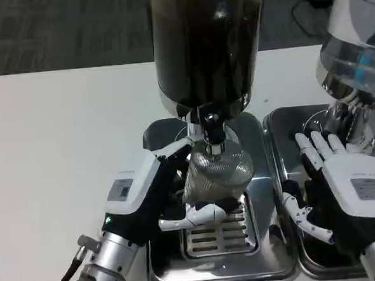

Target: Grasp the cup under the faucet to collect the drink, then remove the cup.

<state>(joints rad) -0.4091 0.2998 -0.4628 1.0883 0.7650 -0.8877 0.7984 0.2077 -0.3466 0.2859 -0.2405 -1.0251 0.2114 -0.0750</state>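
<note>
One cup [216,170], one faucet [210,127], two dispensers [205,44]

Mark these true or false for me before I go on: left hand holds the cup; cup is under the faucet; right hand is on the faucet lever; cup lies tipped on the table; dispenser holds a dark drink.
1. The left hand holds the cup. True: its fingers wrap around the cup.
2. The cup is under the faucet. True: it stands upright on the drip tray, right below the spout.
3. The right hand is on the faucet lever. False: it hangs open over the neighbouring tray, holding nothing.
4. The cup lies tipped on the table. False: it stands upright on the tray.
5. The dispenser holds a dark drink. True.
</note>
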